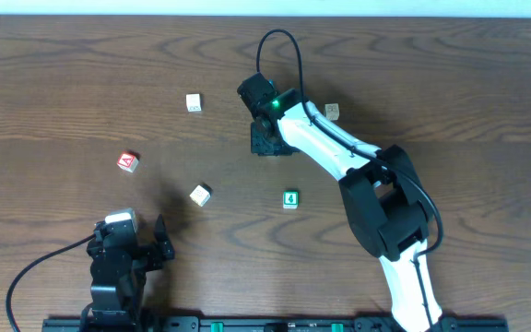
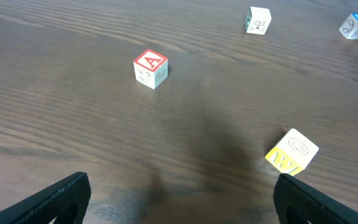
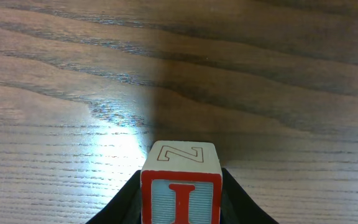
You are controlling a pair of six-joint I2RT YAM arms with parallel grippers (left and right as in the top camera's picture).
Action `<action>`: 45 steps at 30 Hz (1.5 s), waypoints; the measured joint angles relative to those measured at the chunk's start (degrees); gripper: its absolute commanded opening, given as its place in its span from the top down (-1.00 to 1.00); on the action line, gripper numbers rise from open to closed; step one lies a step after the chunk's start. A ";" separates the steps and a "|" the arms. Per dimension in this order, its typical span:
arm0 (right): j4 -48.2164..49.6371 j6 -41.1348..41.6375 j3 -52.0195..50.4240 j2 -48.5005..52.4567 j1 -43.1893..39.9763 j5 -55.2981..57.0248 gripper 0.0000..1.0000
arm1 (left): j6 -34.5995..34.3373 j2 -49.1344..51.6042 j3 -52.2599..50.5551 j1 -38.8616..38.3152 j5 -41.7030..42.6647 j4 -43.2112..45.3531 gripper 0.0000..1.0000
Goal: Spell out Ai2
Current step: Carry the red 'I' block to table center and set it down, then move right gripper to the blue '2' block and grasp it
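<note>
Logging the second letter as the step in hand: the right gripper (image 1: 265, 138) is letting go of the I block (image 3: 180, 186), its dark fingers still at both sides, the red I facing the wrist camera and an outlined Z on top. I cannot tell whether the block rests on the table (image 1: 450, 74) or hangs just above it. The A block (image 1: 128, 161) is my reference. It stands alone with its red A up, and the I block is well apart from it, off to its right and a little farther from the arm bases. The left gripper (image 2: 182, 196) sits near the A block on the base side, spread wide and holding nothing. A yellow block (image 1: 200, 195) lies right of the A block, slightly nearer the bases. Three more blocks lie farther right; I cannot read which carries the 2. My judgement: the I is being released and nothing is lined up yet. Next the I stays where it is and the right gripper goes to the blue block.
</note>
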 measured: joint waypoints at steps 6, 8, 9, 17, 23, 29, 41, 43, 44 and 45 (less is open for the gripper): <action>0.00 -0.42 0.00 0.74 0.02 -0.17 0.22 | 0.00 0.00 0.00 0.00 0.00 0.00 -0.91; -0.02 -0.46 0.00 1.03 0.02 -0.20 0.09 | 0.00 0.00 0.00 0.00 0.00 0.00 -0.91; 0.00 -0.46 0.00 1.05 0.02 -0.20 -0.01 | 0.00 0.00 0.00 0.00 0.00 0.00 -0.91; 0.15 -1.36 0.00 1.05 -0.07 -0.24 -0.45 | -0.02 0.00 0.00 0.00 0.00 0.00 -0.91; -1.81 -4.35 6.03 1.60 -1.64 -0.26 -0.42 | 0.00 0.00 0.00 0.00 0.00 0.00 -0.91; 1.62 -8.26 17.51 1.95 -5.35 -0.46 -0.46 | 0.00 0.00 0.00 0.00 0.00 0.00 -0.91; 10.51 -13.88 19.54 4.11 -9.75 -2.69 -0.56 | 0.00 0.00 0.00 0.00 0.00 0.00 -0.91; 10.80 -14.34 19.71 6.36 -9.11 -2.89 -0.57 | -0.02 0.00 0.00 0.00 0.00 0.00 -0.91; 10.80 -14.51 19.98 7.13 -9.07 -2.93 -0.57 | -0.02 0.00 0.00 0.00 0.00 0.00 -0.91; 10.82 -14.84 20.48 8.46 -8.92 -3.17 -0.57 | -0.02 0.00 0.00 -0.02 0.00 0.00 -0.91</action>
